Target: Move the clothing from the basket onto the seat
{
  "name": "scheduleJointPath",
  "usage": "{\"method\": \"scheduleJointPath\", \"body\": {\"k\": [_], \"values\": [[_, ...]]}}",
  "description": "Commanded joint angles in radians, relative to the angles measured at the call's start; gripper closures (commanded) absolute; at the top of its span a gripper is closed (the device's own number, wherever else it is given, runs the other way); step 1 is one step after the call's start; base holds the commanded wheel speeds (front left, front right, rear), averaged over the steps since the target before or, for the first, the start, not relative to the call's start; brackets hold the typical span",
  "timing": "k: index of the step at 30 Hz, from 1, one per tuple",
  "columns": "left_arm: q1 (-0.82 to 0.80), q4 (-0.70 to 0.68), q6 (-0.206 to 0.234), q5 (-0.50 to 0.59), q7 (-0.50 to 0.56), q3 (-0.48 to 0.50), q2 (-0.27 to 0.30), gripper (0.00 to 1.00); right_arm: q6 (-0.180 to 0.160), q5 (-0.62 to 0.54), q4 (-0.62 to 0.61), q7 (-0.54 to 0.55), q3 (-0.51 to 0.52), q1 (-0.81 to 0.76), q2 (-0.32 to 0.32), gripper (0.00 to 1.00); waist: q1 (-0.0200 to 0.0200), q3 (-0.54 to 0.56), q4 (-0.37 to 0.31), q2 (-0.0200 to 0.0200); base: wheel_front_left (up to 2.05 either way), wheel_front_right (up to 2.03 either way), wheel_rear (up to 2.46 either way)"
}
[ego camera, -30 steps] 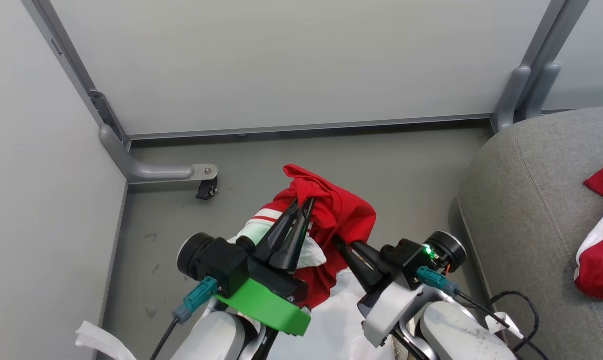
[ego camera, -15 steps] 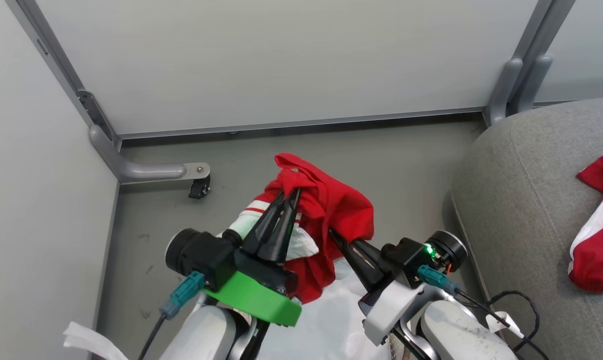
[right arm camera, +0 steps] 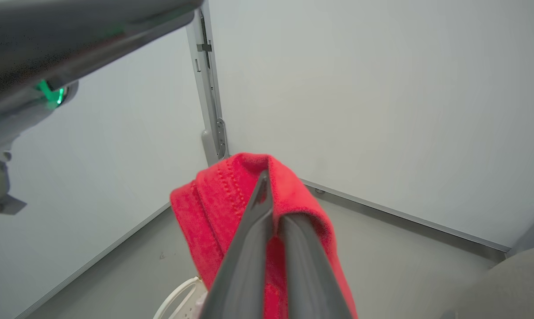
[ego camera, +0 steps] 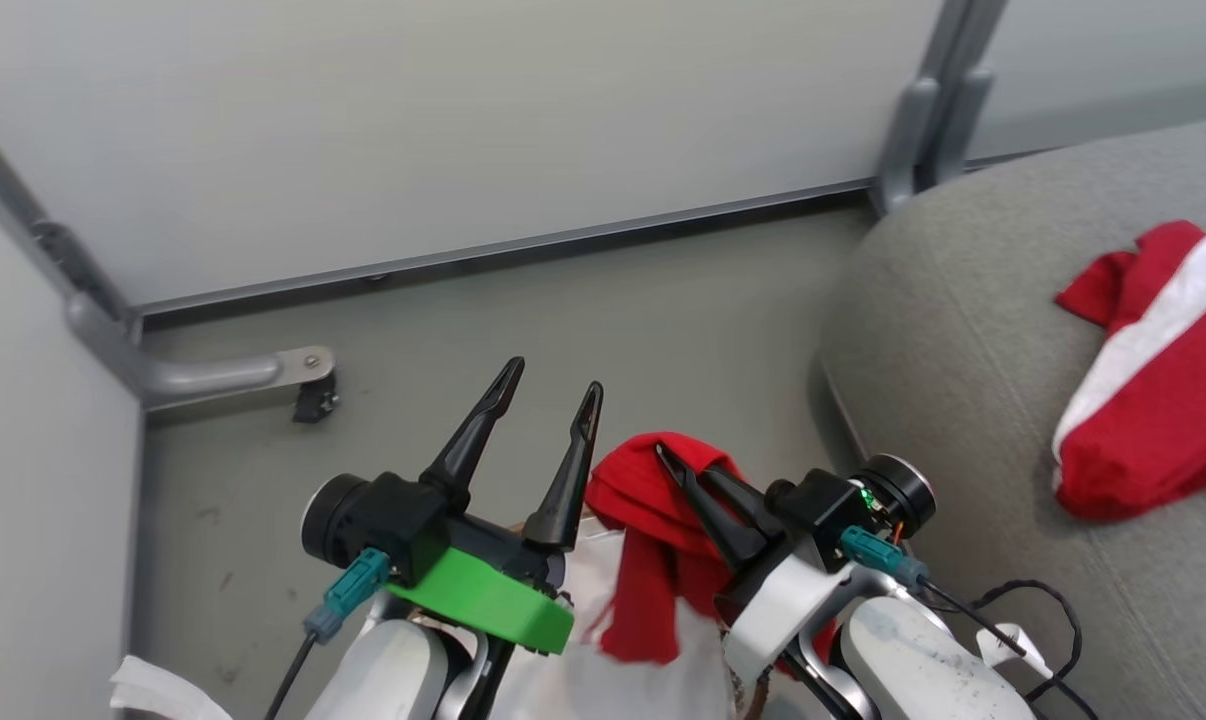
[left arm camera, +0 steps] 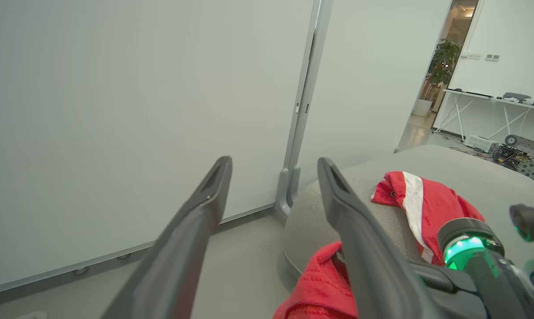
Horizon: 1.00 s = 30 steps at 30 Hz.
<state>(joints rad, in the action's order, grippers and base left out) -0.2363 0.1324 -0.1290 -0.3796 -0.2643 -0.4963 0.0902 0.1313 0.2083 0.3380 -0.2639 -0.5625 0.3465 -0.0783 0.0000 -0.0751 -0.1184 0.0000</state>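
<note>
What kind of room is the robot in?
Probably a robot lab or office test corner: pale partition panels wall it in, a grey seat stands beside them, and past an opening there's a desk with electronic gear and a potted plant.

Grey floor [ego camera: 563,330] boxed in by pale wall panels [ego camera: 463,120].
A metal rail [ego camera: 583,236] runs where they meet, and a grey post [ego camera: 925,110] joins two panels. A curved metal foot [ego camera: 213,375] lies on the floor at the left corner, a small black wheel [ego camera: 315,402] at its end. Past a far opening, a potted plant [left arm camera: 442,60] stands near a white table [left arm camera: 479,94] carrying gear.
</note>
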Motion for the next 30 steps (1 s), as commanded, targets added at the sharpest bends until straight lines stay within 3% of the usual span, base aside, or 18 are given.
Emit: {"method": "scheduleJointPath", "body": {"k": [1, 8, 14, 23, 30], "values": [[0.014, 0.002, -0.003, 0.008, 0.0, 0.004, 0.009, 0.0, -0.001, -0.003, -0.008, -0.001, 0.005, -0.008, -0.003, 1.0, 0.0, -0.014, -0.104, 0.0, 0.0, 0.0, 0.0], [0.033, 0.009, -0.003, 0.03, 0.0, 0.033, 0.024, 0.0, -0.001, -0.006, -0.047, -0.001, 0.027, -0.02, 0.002, 1.0, 0.0, -0.036, -0.29, 0.0, 0.0, 0.0, 0.0], [0.034, 0.004, -0.003, 0.032, 0.0, 0.024, 0.029, 0.0, -0.001, -0.014, -0.074, -0.001, 0.07, -0.024, 0.003, 1.0, 0.0, -0.059, -0.41, 0.0, 0.0, 0.0, 0.0], [-0.053, 0.043, -0.003, -0.009, 0.0, -0.085, 0.076, 0.0, -0.001, -0.066, -0.154, -0.001, 0.176, 0.032, -0.049, 1.0, 0.0, -0.141, -0.437, 0.0, 0.0, 0.0, 0.0], [-0.086, 0.058, -0.003, -0.026, 0.0, -0.119, 0.126, 0.0, -0.001, -0.107, -0.238, -0.001, 0.202, 0.248, -0.196, 1.0, 0.0, -0.206, -0.443, 0.0, 0.0, 0.0, 0.0]]}}
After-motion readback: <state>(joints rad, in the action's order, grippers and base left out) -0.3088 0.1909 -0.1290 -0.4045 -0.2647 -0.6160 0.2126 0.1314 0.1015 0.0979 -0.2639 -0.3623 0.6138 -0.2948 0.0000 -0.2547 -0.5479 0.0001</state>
